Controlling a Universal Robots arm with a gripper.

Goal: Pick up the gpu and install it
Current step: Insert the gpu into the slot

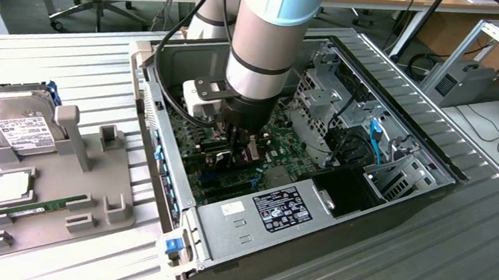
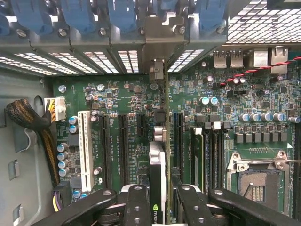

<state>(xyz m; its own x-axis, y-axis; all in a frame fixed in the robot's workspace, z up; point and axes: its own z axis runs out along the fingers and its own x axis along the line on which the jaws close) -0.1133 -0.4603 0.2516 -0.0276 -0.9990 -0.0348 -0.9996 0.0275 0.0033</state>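
The gpu (image 2: 158,155) stands on edge between my fingers, its green board and black face running down toward the motherboard's black slots (image 2: 141,127). Its pale metal bracket (image 2: 156,70) is by the case's rear slot openings. My gripper (image 2: 160,200) is shut on the card, one black finger (image 2: 134,202) on each side. In the exterior view the gripper (image 1: 235,151) reaches straight down into the open PC case (image 1: 425,170), low over the green motherboard (image 1: 281,139); the card is mostly hidden by the fingers there.
A grey fixture (image 1: 94,188) at the exterior view's left holds a silver hard drive (image 1: 19,125) and a green RAM stick (image 1: 35,205). Inside the case are a drive cage (image 1: 324,99), a labelled power supply (image 1: 281,209), a white slot (image 2: 85,150), a CPU socket (image 2: 256,181) and cables (image 2: 28,120).
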